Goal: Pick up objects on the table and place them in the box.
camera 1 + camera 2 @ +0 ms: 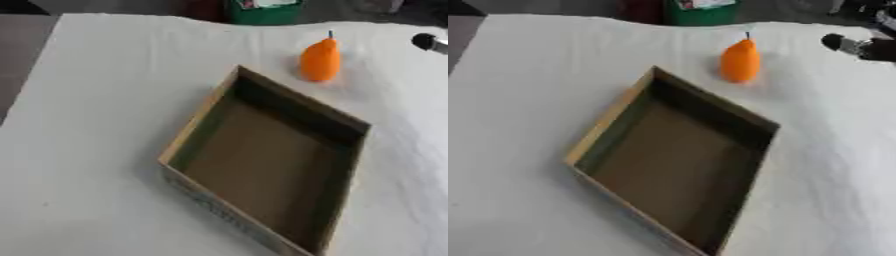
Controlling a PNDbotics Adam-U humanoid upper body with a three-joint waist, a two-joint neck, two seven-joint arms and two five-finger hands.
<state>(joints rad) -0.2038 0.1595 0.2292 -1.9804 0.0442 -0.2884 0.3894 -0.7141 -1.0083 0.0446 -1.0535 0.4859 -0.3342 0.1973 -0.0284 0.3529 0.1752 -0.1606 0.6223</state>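
An orange pear-shaped object [320, 60] with a thin dark stem stands upright on the white cloth, just beyond the far right side of the box. The open cardboard box [199, 125] lies askew in the middle of the table and its brown floor is bare. My right hand [857, 46] enters at the upper right edge, black with a silver part, to the right of the orange object and apart from it. Only its tip shows. My left hand appears in neither view.
A white cloth [96, 100] covers the table. A green container [262, 12] stands past the table's far edge. The dark floor [17, 65] shows along the left side.
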